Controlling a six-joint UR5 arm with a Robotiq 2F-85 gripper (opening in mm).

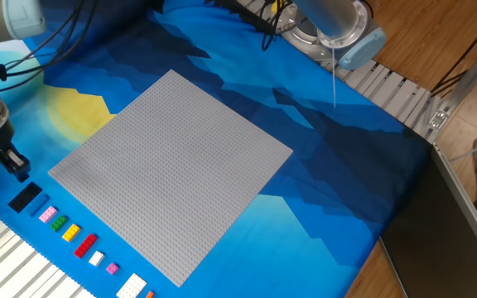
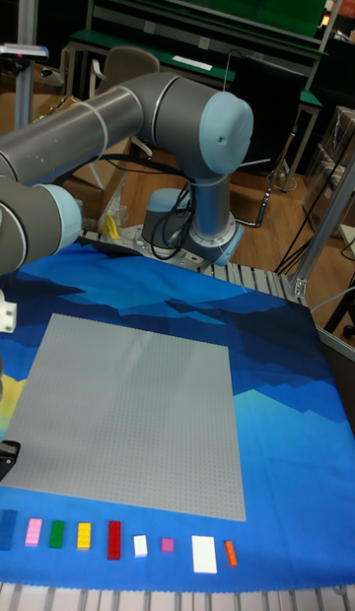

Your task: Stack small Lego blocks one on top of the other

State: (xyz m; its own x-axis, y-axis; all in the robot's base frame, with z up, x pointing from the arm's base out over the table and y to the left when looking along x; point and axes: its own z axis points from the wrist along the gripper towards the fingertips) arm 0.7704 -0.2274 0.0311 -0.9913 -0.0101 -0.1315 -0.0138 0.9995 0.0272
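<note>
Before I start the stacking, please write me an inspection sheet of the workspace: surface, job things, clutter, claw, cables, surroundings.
Surface: blue patterned cloth covers the table; a large grey baseplate lies flat on it.
Job's things: small Lego blocks in a row along the cloth's edge, none stacked: black block, blue, pink, green, yellow, red, small white, purple, large white, orange.
Clutter: nothing seen.
Claw: claw hangs just above the black block, holding nothing; whether open or shut cannot be told.
Cables: black cables run along the arm.
Surroundings: wooden floor; benches and a chair behind.
</note>
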